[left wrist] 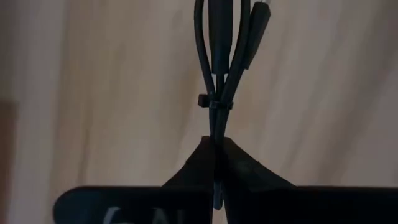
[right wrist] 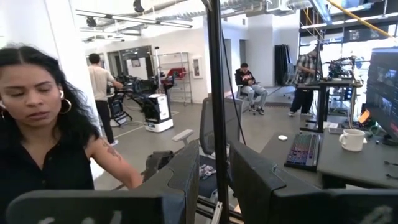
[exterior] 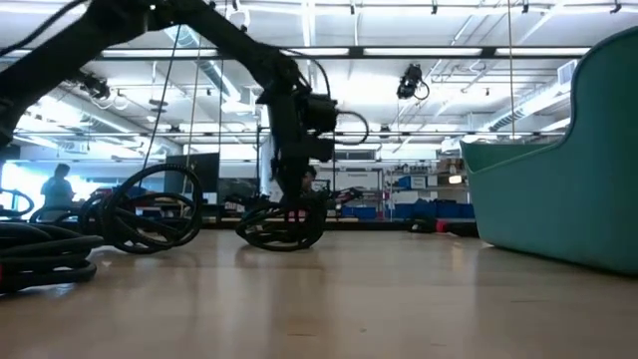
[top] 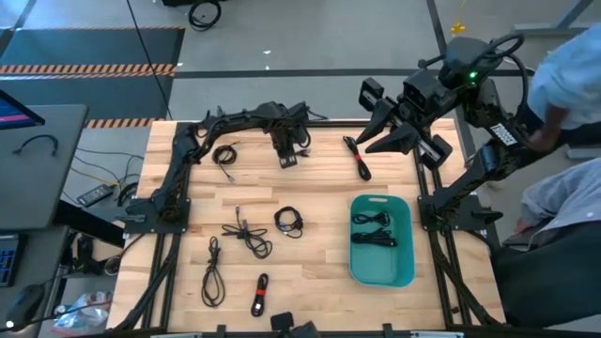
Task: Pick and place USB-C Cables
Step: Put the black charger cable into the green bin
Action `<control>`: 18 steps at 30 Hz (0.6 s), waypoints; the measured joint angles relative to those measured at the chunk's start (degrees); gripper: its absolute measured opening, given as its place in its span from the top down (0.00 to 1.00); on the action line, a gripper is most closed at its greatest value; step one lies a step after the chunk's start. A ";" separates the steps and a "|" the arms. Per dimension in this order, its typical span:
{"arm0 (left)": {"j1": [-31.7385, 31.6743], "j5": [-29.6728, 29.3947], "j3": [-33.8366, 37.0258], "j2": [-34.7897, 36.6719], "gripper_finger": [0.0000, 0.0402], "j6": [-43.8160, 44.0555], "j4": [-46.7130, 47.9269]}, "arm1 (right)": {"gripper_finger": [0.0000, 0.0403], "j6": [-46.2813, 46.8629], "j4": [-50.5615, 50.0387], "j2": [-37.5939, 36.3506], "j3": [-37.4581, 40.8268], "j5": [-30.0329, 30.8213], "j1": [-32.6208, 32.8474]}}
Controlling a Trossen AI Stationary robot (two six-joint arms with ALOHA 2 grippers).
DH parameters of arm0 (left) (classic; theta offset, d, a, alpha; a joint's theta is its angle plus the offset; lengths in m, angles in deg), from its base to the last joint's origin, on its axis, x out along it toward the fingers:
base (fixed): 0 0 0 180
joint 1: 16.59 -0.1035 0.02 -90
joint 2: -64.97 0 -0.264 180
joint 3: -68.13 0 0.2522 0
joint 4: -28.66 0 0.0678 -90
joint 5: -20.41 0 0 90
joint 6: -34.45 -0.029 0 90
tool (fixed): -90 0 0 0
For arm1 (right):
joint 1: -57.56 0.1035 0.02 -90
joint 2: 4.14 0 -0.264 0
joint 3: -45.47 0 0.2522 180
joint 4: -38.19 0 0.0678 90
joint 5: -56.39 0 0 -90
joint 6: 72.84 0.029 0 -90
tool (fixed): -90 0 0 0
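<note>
My left gripper (top: pixel 288 160) stands at the far middle of the wooden table, pointing down, shut on a USB-C cable (left wrist: pixel 214 62), a black looped bundle tied with a thin band. Its loop (exterior: pixel 282 231) hangs below the gripper (exterior: pixel 289 204). More cable bundles lie on the table: one at the far left (top: pixel 225 155), one at the far right (top: pixel 360 158), two in the middle (top: pixel 246 235) (top: pixel 289 222), and two near the front (top: pixel 214 272) (top: pixel 260 294), the second with a red band. My right gripper (top: pixel 394 131) waits raised over the far right corner, open. My left gripper pinches the cable bundle between its two fingertips (left wrist: pixel 231 149), just beside the thin tie (left wrist: pixel 214 102). The fingers come from above, pointing down. The loop hangs below them; whether its lowest part (exterior: pixel 282 245) still touches the table, I cannot tell.
A teal tub (top: pixel 406 246) stands at the right of the table with cables (top: pixel 373 230) inside it. A person (right wrist: pixel 50 137) stands beyond the far right corner, near my right arm. Bare wood lies between the middle cables and the tub.
</note>
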 joint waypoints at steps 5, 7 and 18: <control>3.97 0.48 0.04 3.86 0.98 1.07 0.48 | 0.76 0.23 -0.40 -0.27 0.00 -0.87 -0.02; 5.84 0.50 -0.02 5.59 0.98 1.09 0.42 | 0.76 1.17 -0.51 -0.52 0.00 -1.38 -0.22; 13.41 -0.31 -0.04 16.32 0.98 5.90 -2.40 | 0.79 -2.80 -17.73 -4.21 0.00 5.86 -5.78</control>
